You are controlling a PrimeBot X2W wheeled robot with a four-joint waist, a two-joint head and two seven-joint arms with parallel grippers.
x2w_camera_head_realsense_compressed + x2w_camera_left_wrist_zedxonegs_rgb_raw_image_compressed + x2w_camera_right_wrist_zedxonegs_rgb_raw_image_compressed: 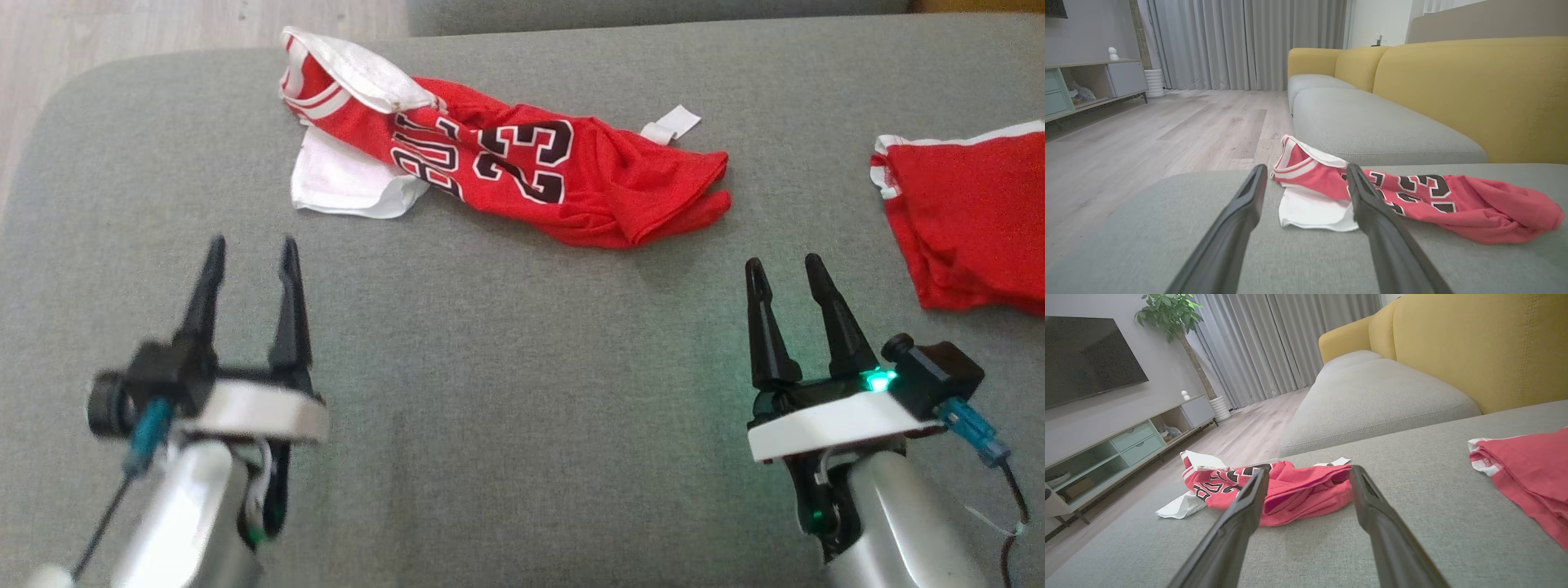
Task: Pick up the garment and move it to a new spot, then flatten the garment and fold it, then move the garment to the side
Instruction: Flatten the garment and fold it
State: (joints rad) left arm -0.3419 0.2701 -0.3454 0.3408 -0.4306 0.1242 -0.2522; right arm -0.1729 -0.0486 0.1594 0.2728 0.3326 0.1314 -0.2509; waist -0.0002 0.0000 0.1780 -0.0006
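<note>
The red jersey (pixel 522 163) lies in a long, crumpled bunch on the grey cushion (pixel 506 367), out beyond the fingertips of both grippers and touching neither. Its front carries a black "23" outlined in white, with black lettering beside it that is partly lost in the folds. The end nearer the left gripper's fingers shows red-and-white striped trim and a flap of white fabric spilling out underneath (the inside of the cloth, it seems). A small white tag (pixel 671 124) sticks out at the far edge. The end toward the right gripper's fingers is plain red, folded over itself in soft ridges.

The left gripper (pixel 251 242) has its two dark fingers spread apart with nothing between them. In the left wrist view the jersey (pixel 1412 192) has its white-edged end showing just past the fingertips. The right gripper (pixel 782 261) is likewise spread and empty, and in its wrist view the jersey's bunched red end (pixel 1298 490) sits ahead, between the fingers. A second red garment (pixel 971 220) lies to the outer side of the right fingers, well apart from the jersey.
</note>
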